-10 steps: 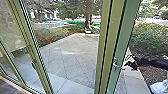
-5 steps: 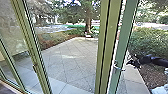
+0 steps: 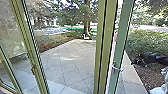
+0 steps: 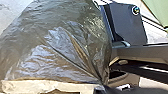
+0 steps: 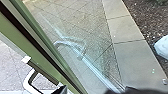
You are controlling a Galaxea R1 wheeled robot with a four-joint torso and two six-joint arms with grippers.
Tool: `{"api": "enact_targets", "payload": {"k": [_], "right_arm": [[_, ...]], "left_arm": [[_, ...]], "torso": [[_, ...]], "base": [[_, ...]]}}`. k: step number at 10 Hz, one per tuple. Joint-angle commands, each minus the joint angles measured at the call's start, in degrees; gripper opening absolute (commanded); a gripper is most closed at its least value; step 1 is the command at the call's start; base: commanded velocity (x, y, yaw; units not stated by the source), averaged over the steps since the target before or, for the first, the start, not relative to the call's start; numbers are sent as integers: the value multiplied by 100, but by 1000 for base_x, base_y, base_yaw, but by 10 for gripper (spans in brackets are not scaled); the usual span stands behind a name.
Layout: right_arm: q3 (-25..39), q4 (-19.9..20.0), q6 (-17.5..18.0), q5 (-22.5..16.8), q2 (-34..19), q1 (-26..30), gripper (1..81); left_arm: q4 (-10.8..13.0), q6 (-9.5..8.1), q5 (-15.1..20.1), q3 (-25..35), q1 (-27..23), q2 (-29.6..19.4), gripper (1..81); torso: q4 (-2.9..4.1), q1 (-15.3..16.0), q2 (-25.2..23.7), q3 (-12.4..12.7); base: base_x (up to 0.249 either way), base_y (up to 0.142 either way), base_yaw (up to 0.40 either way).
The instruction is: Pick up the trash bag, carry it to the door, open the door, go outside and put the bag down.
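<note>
- The trash bag [image 4: 57, 50] is near, at my left gripper [image 4: 100, 87], its dark film drawn into tight folds where I have it pinched by the gathered part.
- All its weight seems to hang from that 1 gathered spot; if I swing or jolt it, the thin film could stretch, split or slide out.
- My right gripper [image 3: 134, 62] is to the right of the door handle [image 3: 117, 68], apart from it. I cannot tell how wide it is set.
- The green-framed door [image 3: 122, 37] looks ajar to me, though I can't tell by how much. With neither of my 2 grippers on the handle, it could swing back, by its own closer or a gust, and catch my right arm or the bag.
- Far beyond lies the paved yard [image 3: 72, 65], with a hedge [image 3: 145, 42] to the right; if I drive too close to the door's edge, the full bag could snag there.
</note>
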Motion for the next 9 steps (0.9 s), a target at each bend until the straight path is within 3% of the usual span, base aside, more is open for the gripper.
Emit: {"api": "enact_targets", "payload": {"k": [1,2,3,4,5,7,9], "right_arm": [[-87,-274,-262,-134,-143,1091,811],[-157,-425,-289,-142,-143,1153,811],[-202,-477,-350,-248,-152,1224,811],[-210,-486,-595,-256,-161,1276,811],[-254,-609,-754,-248,-161,1311,811],[-491,-1031,-930,-187,-82,1320,811],[-939,-1128,-1281,-108,76,1320,811]], "left_arm": [[8,-6,325,38,-205,-12,10],[8,-6,325,38,-196,5,10],[-1,-6,317,38,-196,15,10],[-18,-6,325,38,-196,23,10],[-27,-6,325,38,-187,23,10],[-27,-15,325,38,-187,15,10],[-45,-23,325,38,-187,23,10]], "torso": [[-289,0,-2,350],[-389,2,0,446],[-188,2,0,221],[-284,0,0,352],[-332,-9,-7,398],[-343,-15,-9,433],[-343,-15,-11,435]], "base": [[0,0,0],[0,0,0],[0,0,0],[0,0,0],[0,0,0],[0,0,0],[0,0,0]]}}
